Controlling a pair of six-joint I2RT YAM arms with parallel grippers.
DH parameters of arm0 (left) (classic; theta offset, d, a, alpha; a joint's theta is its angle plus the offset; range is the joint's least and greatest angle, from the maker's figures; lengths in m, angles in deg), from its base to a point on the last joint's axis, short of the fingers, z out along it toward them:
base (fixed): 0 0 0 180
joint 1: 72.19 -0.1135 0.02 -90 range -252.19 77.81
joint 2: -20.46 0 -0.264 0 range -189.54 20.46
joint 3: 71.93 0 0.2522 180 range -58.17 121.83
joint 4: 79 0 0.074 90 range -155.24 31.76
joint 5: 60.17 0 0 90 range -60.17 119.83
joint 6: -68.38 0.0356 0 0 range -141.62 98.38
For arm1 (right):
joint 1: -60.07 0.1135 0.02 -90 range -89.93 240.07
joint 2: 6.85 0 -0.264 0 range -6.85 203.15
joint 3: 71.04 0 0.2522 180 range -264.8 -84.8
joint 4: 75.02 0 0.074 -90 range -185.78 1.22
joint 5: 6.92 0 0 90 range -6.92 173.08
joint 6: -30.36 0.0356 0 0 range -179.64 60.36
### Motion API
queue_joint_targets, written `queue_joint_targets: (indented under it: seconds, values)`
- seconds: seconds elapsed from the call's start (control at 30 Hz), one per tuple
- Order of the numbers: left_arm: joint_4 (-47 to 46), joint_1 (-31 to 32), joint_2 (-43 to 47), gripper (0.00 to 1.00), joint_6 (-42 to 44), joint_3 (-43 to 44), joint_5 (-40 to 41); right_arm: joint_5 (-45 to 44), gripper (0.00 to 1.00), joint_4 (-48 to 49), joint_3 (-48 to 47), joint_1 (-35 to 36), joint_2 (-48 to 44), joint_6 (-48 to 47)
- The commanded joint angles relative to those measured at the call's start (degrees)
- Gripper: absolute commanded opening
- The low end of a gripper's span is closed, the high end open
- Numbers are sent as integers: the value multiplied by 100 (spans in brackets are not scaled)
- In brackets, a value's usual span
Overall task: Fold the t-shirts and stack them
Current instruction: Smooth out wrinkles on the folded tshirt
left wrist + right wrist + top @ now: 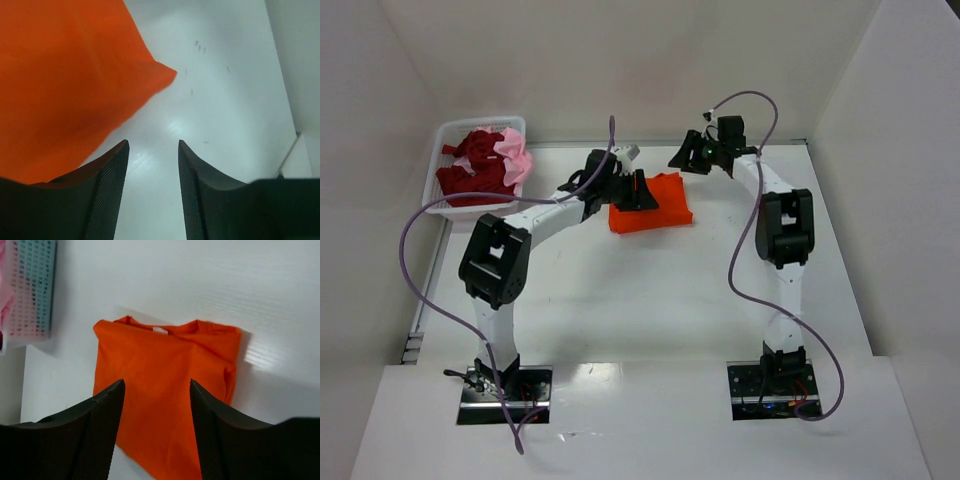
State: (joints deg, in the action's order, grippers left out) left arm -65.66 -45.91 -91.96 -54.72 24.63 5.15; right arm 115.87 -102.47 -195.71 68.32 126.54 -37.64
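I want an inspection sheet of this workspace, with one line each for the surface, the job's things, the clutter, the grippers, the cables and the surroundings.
Surface: white table; a few small dark specks show in the left wrist view.
Job's things: orange t-shirt folded flat on the table; dark red t-shirts and pink t-shirt crumpled in the basket.
Clutter: white mesh basket at the far left corner; nothing else seen.
Grippers: left gripper has its jaws open, empty, above the orange shirt; right gripper has its jaws open, empty, facing the shirt.
Cables: left purple cable and right purple cable loop loosely off the arms.
Surroundings: white walls on three sides.
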Motion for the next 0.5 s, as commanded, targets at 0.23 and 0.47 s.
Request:
queue_joint_targets:
  seconds: [0.23, 0.47]
  values:
    - [-37, -9, -675, 32, 216, 271, 1343, -344, 56, 596, 1705, -43, -1087, -415]
    - [86, -9, -737, 24, 14, 43, 1528, -326, 47, 518, 1169, -43, -410, -416]
